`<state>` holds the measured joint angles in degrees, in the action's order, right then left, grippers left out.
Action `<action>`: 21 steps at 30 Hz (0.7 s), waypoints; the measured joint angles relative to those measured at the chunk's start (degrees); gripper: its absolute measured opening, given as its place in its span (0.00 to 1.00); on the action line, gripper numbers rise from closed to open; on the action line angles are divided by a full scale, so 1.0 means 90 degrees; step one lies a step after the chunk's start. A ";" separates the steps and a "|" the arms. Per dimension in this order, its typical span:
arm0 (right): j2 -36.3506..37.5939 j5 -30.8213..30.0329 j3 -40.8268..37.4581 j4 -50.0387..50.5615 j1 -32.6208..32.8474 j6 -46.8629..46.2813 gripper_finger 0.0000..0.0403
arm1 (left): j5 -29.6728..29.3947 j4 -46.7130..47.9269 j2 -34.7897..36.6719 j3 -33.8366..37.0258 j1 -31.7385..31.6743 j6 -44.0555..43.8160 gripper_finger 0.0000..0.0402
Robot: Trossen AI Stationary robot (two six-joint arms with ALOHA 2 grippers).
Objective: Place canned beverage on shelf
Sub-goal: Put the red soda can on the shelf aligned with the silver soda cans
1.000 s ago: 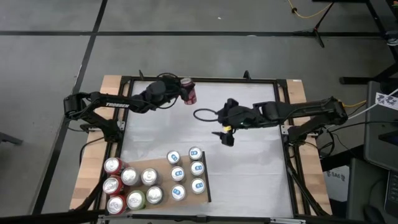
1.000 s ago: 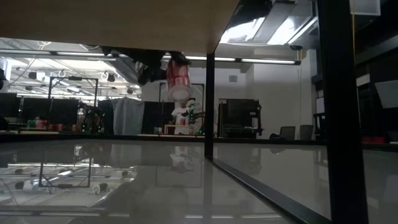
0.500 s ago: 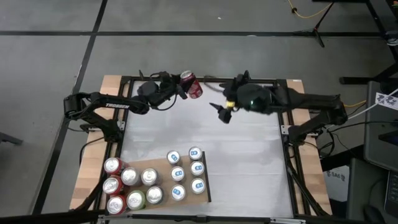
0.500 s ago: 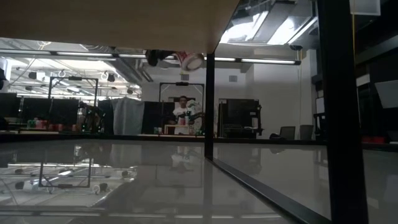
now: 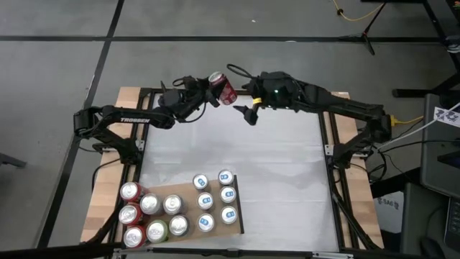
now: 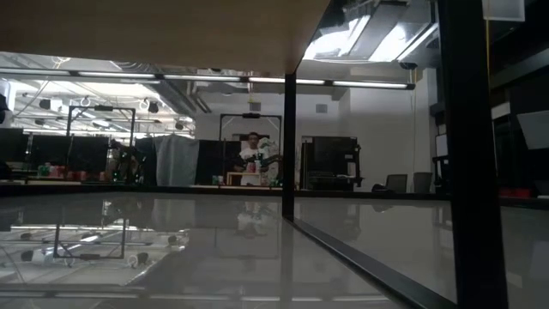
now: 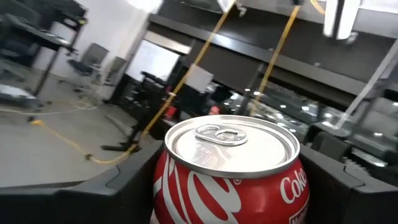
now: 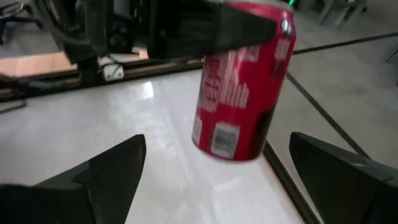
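Note:
My left gripper (image 5: 215, 93) is shut on a red Coca-Cola can (image 5: 223, 88), high above the table's far edge; the can fills the left wrist view (image 7: 231, 169). My right gripper (image 5: 249, 113) is open and empty, just right of the can. Its two fingers (image 8: 93, 177) stand wide apart, with the can (image 8: 242, 81) in front of them and apart from them. The wood-grain shelf (image 5: 181, 190) lies on the table's near left part and bears several upright cans. Neither gripper shows in the low view. My left gripper pinches the can's round side wall (image 7: 163, 186) between its two fingers (image 7: 121, 183), one on each side. In the right wrist view a dark finger (image 8: 239, 28) lies on the can's upper part, near its top. The can is lifted clear of the table and tilted.
On the shelf stand red cans (image 5: 131, 192), a green one (image 5: 157, 231) and several blue-topped ones (image 5: 228, 194). A dark strip (image 5: 238, 208) runs along the shelf's right edge. The black frame (image 5: 327, 144) borders the white tabletop (image 5: 280, 187), with wooden strips outside it.
My left gripper has risen with the can and gone toward the table's far edge, out of the low view; the can has tipped from nearly upright to slanted. My right gripper has gone from the table's middle toward the far edge and up to the can.

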<state>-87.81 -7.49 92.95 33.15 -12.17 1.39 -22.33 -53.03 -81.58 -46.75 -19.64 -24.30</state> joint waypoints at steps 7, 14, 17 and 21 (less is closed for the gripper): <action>-0.0391 -0.0637 0.0000 -0.1088 -0.0038 0.0074 0.96 | -0.0711 0.0119 0.0002 -0.0123 0.0024 0.0174 0.71; -0.0739 -0.1425 0.0000 -0.1481 -0.0045 0.0320 0.96 | -0.1204 0.0155 0.0000 -0.0123 0.0035 0.0268 0.71; -0.0910 -0.1129 0.0000 -0.1563 -0.0031 0.0787 0.96 | -0.1300 0.0176 0.0000 -0.0123 0.0039 0.0273 0.71; -0.1116 -0.1072 -0.0007 -0.1862 -0.0019 0.1043 0.96 | -0.1302 0.0173 0.0000 -0.0123 0.0039 0.0272 0.71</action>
<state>-97.85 -17.13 92.88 16.39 -12.34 10.78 -34.04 -51.47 -81.58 -47.86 -19.29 -21.85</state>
